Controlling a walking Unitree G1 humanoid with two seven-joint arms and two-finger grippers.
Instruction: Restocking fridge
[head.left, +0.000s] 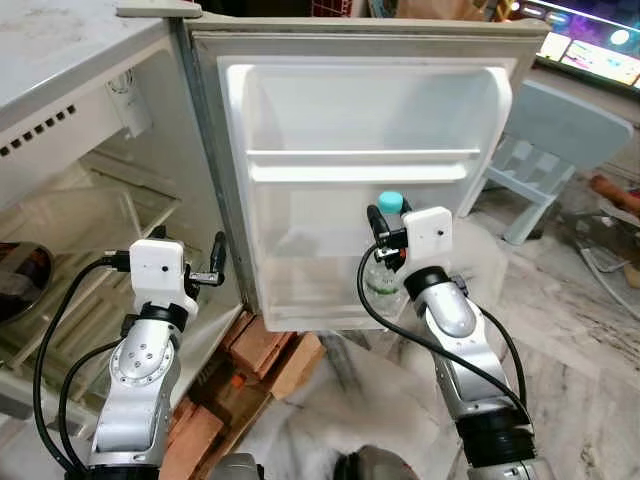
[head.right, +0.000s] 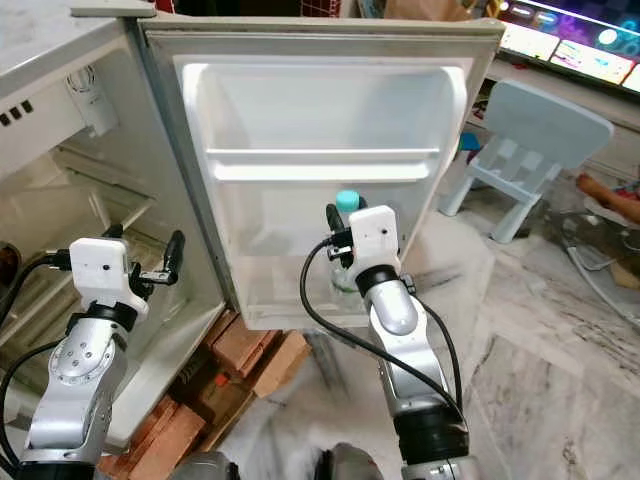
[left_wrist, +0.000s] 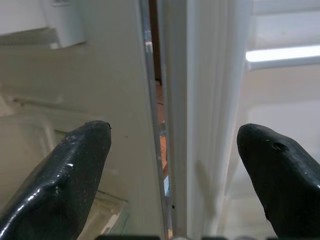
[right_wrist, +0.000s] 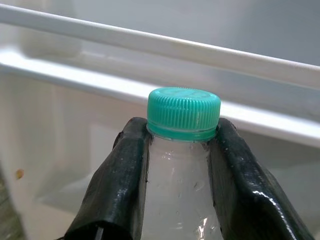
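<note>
A marble floor and an open fridge door are seen ahead. The right pincer is clamped on a clear bottle just under its teal cap, held upright at the door's lower shelf. The left pincer is spread apart at the door's hinge edge, beside the fridge interior.

Upright teal-capped clear bottle at fridge door

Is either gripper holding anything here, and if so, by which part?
The right gripper holds a clear bottle by its neck, just under the green cap, before the fridge door. The left gripper is open, holding nothing.
</note>
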